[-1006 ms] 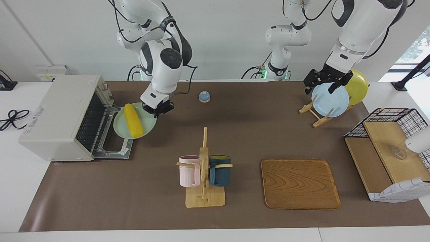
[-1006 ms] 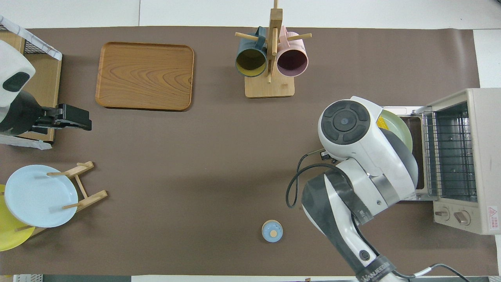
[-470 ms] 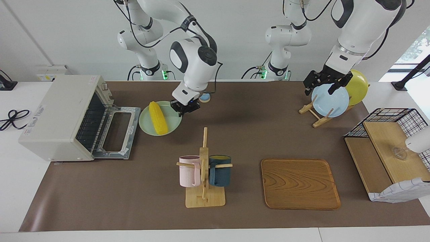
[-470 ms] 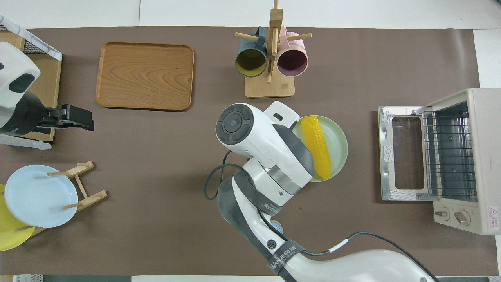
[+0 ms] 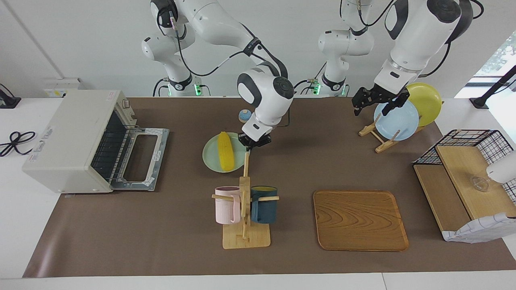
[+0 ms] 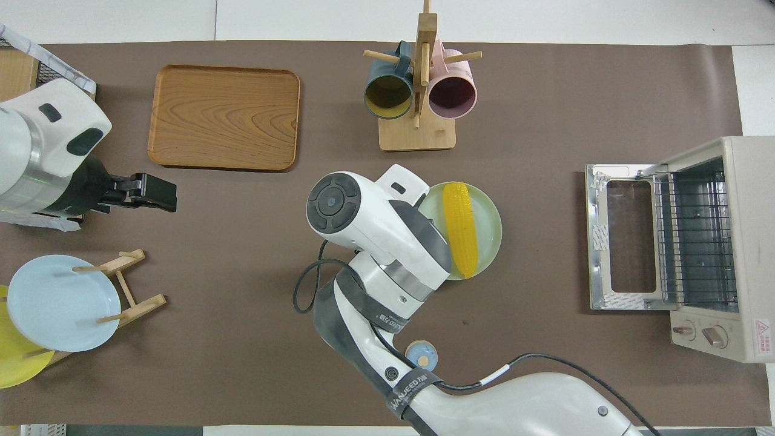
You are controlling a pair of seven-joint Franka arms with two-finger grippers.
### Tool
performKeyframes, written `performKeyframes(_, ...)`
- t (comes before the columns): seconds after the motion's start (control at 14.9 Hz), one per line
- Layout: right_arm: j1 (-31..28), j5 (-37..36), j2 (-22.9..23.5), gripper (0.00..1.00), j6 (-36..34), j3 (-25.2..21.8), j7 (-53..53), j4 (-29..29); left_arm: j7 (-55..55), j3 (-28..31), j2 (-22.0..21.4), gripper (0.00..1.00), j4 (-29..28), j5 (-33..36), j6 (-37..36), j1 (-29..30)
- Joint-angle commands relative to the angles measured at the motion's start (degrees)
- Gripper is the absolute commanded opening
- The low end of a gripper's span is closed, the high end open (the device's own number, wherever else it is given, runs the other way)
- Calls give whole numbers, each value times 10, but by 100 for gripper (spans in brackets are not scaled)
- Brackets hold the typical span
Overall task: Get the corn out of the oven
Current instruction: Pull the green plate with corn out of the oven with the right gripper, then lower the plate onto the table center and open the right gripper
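The corn (image 5: 225, 150) (image 6: 460, 229) lies on a pale green plate (image 5: 211, 157) (image 6: 490, 213), out of the oven (image 5: 76, 139) (image 6: 714, 248). The plate is over the middle of the brown mat (image 5: 161, 225) (image 6: 545, 339), well apart from the oven and near the mug rack (image 5: 245, 205) (image 6: 418, 91), on the side of the rack that is nearer to the robots. The plate is held a little above the mat.

The right gripper (image 5: 253, 141) is at the rim of the plate, at the edge toward the left arm's end of the table. Its fingers are closed tight and they pinch the rim. In the overhead view the right arm covers this gripper and that part of the plate.

The oven stands at the right arm's end of the table. Its door (image 5: 141, 159) (image 6: 620, 236) is down flat and the wire rack (image 5: 105, 151) (image 6: 696, 236) inside has nothing on it.

The left gripper (image 5: 377, 102) (image 6: 151, 192) is up in the air, over the mat beside the dish rack (image 5: 377, 137) (image 6: 130, 284). Its fingers are wide open and hold nothing. The dish rack holds 2 plates, 1 blue (image 5: 397, 121) (image 6: 57, 309) and 1 yellow (image 5: 427, 102) (image 6: 15, 363).

A wooden tray (image 5: 358, 219) (image 6: 224, 118) lies farther from the robots than the dish rack. A small blue bell (image 5: 244, 115) (image 6: 421, 356) is nearer to the robots than the plate.
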Motion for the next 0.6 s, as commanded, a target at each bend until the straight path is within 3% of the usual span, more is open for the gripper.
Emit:
performKeyframes(0.0, 19, 22, 0, 0, 65, 13, 56, -39, 2, 6, -1, 100, -15, -5, 21, -13)
performKeyframes(0.4, 22, 69, -3, 0, 130, 25, 68, -71, 1, 6, 2, 100, -13, -20, 32, -20)
performKeyframes(0.47, 17, 86, -3, 20, 134, 24, 68, -68, 1, 6, 2, 100, -13, -21, 33, -20)
performKeyframes(0.54, 14, 91, -2, 31, 137, 24, 67, -61, 1, 6, 2, 100, -13, -24, 36, -20)
